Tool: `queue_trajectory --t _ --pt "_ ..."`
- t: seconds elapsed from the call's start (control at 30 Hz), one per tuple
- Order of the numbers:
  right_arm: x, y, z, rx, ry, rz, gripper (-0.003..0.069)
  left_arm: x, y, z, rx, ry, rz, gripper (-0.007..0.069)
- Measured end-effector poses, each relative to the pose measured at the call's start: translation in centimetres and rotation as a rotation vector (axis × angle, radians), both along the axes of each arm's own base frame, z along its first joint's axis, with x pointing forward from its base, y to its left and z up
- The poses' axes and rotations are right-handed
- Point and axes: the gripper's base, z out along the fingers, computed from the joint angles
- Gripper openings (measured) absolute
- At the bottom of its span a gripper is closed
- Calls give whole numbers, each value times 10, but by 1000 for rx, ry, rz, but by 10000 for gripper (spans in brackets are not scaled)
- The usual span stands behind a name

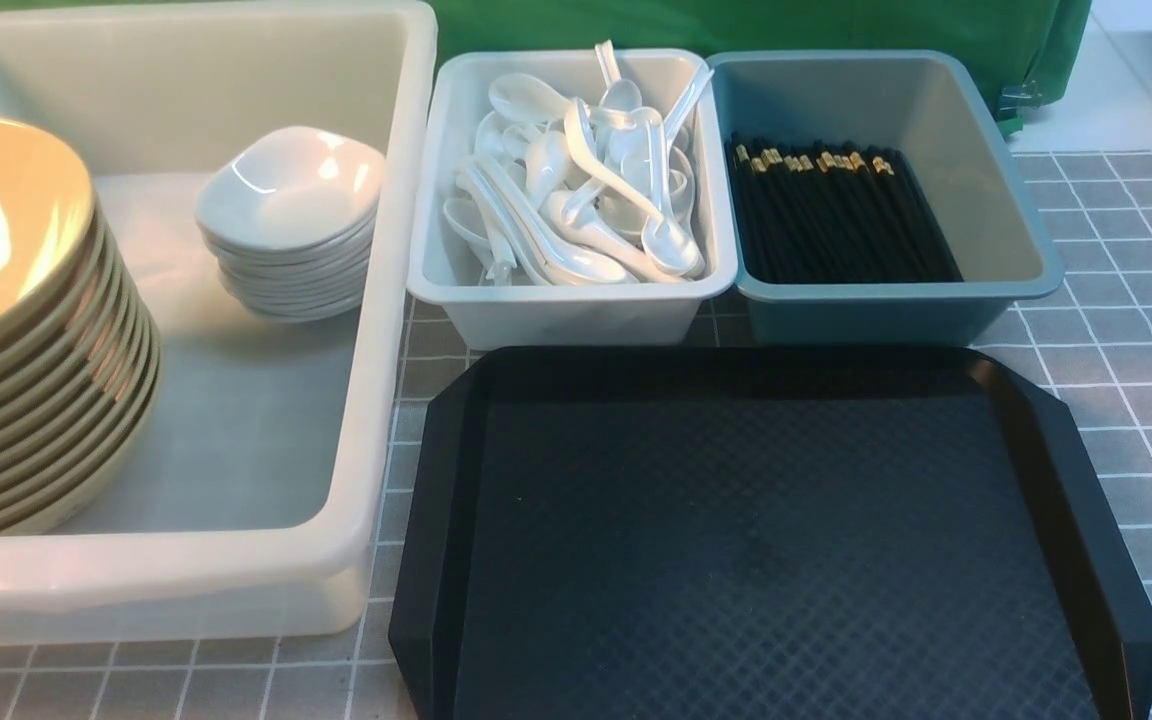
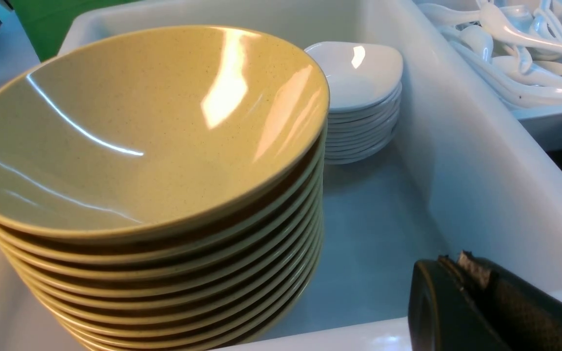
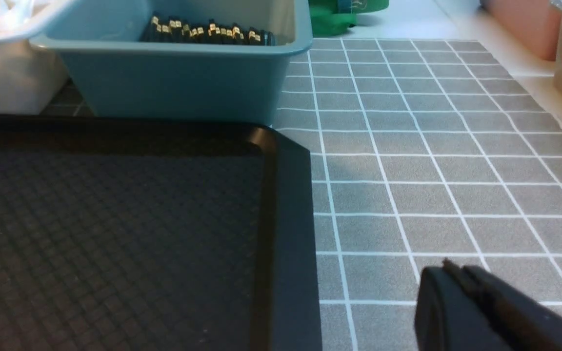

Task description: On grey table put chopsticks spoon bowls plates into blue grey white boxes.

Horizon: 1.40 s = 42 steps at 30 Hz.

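Note:
A stack of yellow bowls and a stack of small white plates stand in the big white box. White spoons fill the grey box. Black chopsticks lie in the blue box. Neither gripper shows in the front view. My left gripper is shut and empty over the white box's near rim, beside the bowls. My right gripper is shut and empty above the grey table, right of the tray.
A black tray lies bare in front of the grey and blue boxes; its corner shows in the right wrist view. Green cloth hangs behind the boxes. Pink and tan bins stand beyond the table's far right edge.

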Motion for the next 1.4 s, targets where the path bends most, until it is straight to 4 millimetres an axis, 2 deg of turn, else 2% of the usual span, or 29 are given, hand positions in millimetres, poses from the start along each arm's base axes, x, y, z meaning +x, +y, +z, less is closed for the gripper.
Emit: queue_trajectory --t 0.97,1.07,1.2,1.3,1.33,1.4 --pt "0 0 0 -2 0 0 78 2 0 -4 5 5 2 -10" --pt "0 0 0 -2 0 0 79 4 -1 -12 -13 -33 -4 -10" --pt "0 0 0 -2 0 0 80 10 -2 -38 -69 -238 3 -10" --pt "0 0 0 -2 0 0 83 11 2 -76 -82 -394 57 -10" --pt "0 0 0 -2 0 0 83 11 2 -79 -81 -397 60 -10" --pt "0 0 0 -2 0 0 85 10 4 -96 -90 -410 89 -10"
